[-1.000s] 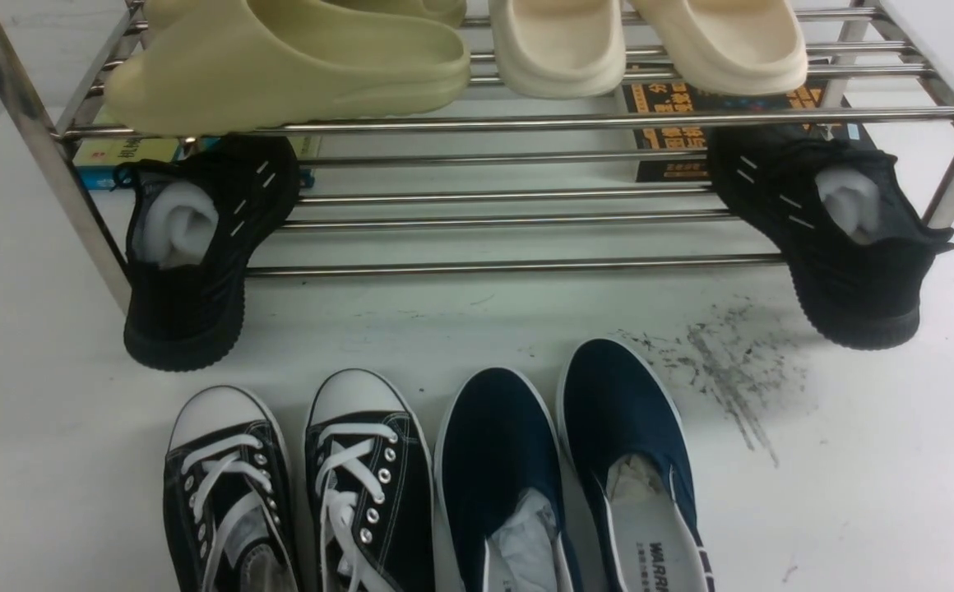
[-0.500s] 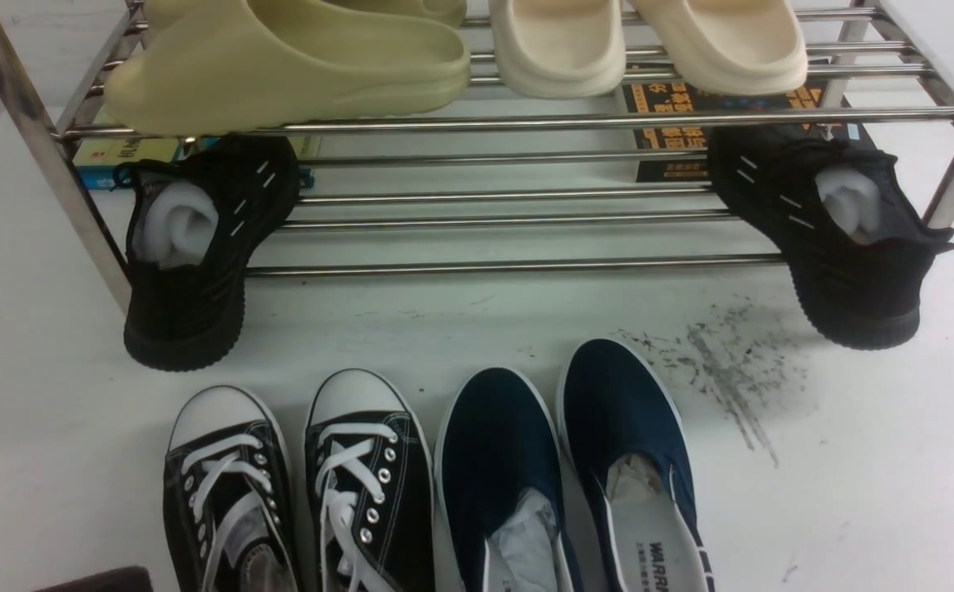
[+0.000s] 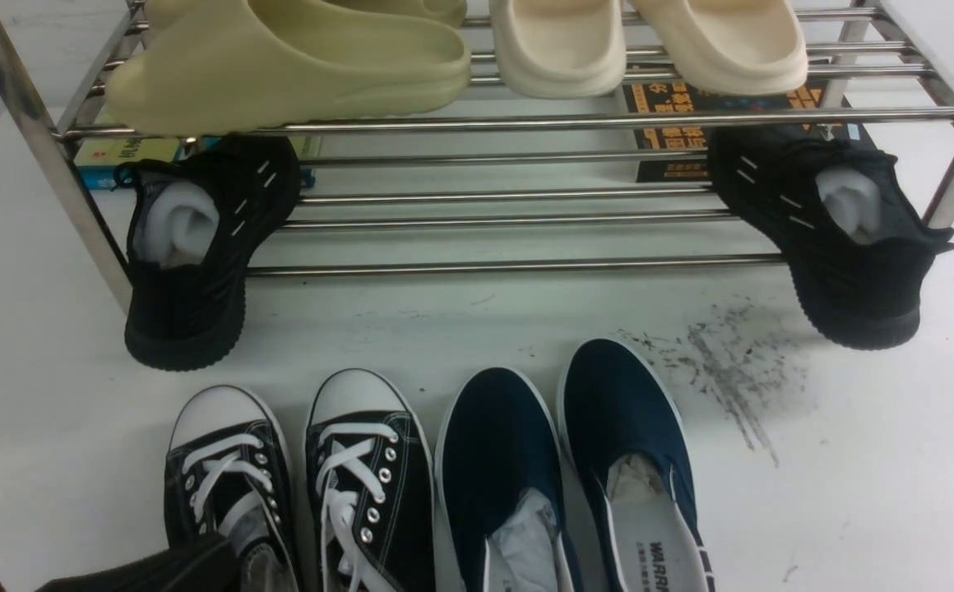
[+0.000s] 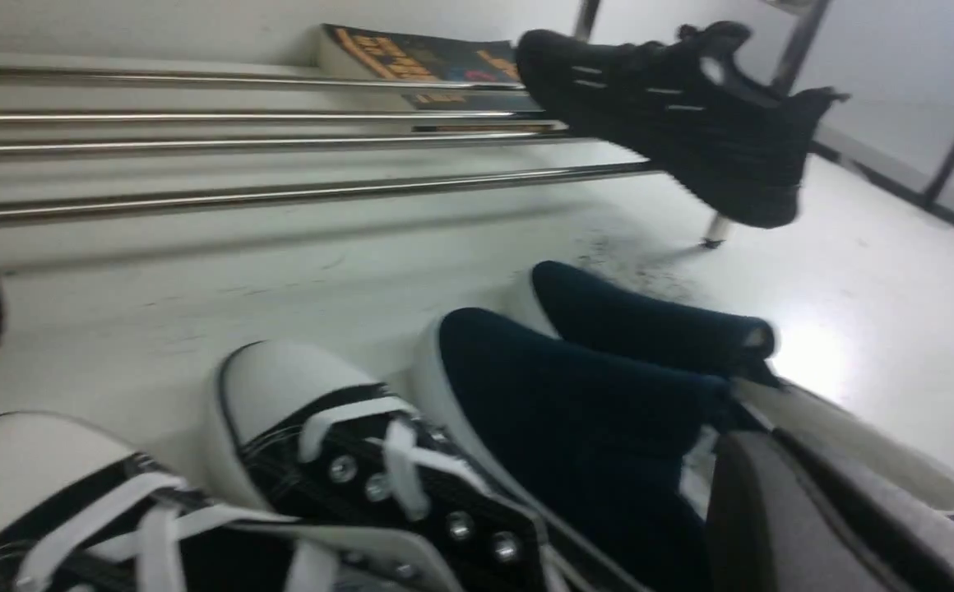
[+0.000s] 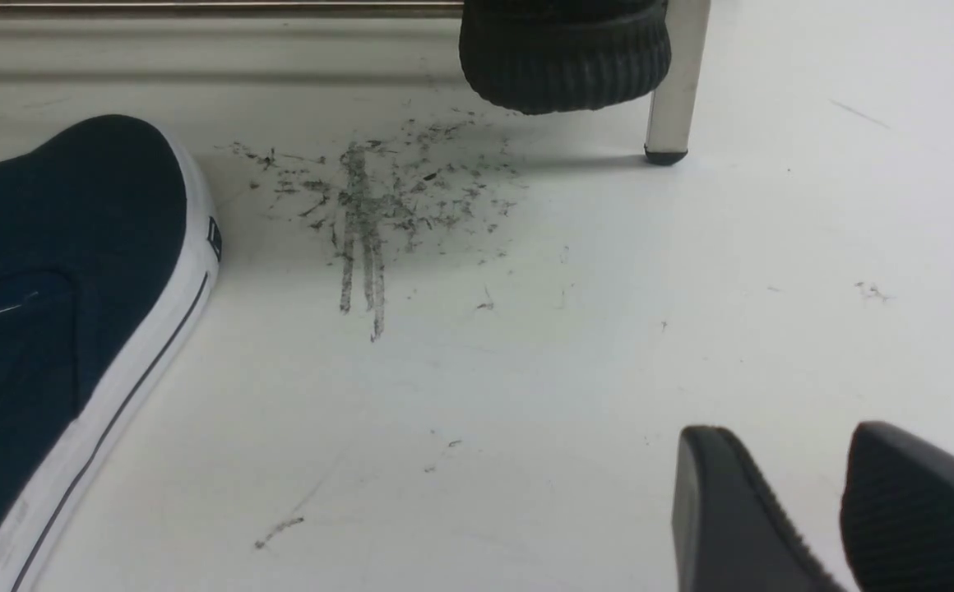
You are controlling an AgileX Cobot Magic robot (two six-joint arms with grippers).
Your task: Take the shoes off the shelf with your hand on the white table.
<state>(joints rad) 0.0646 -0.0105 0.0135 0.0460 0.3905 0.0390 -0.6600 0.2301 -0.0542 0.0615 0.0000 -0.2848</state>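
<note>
Two shoes [image 3: 366, 477], the black canvas lace-ups with white toe caps, stand side by side on the white table [image 3: 855, 493], toes toward the shelf [image 3: 510, 265] and clear of its rods; navy slip-ons [image 3: 493, 444] sit just beside them on the robot's right; black knit sneakers [image 3: 189, 271] hang off either end of the lower tier, pale slides [image 3: 296, 66] on the upper. Left gripper [image 3: 156, 567] shows only as a dark body at the near edge, over the heel of the left lace-up; its jaws stand all but closed, and nothing can be seen between them; whether it touches the shoe cannot be told. Right gripper [image 5: 843, 493] hovers low over bare table near the scuff marks [image 3: 724, 370], fingers slightly apart, holding nothing. Judgement: for this pair the set-down step looks finished, shoes off the rack and on the table; next move likely calls for the left arm to lift away cleanly without dragging the heel or nudging the neighbouring lace-up out of line.
</note>
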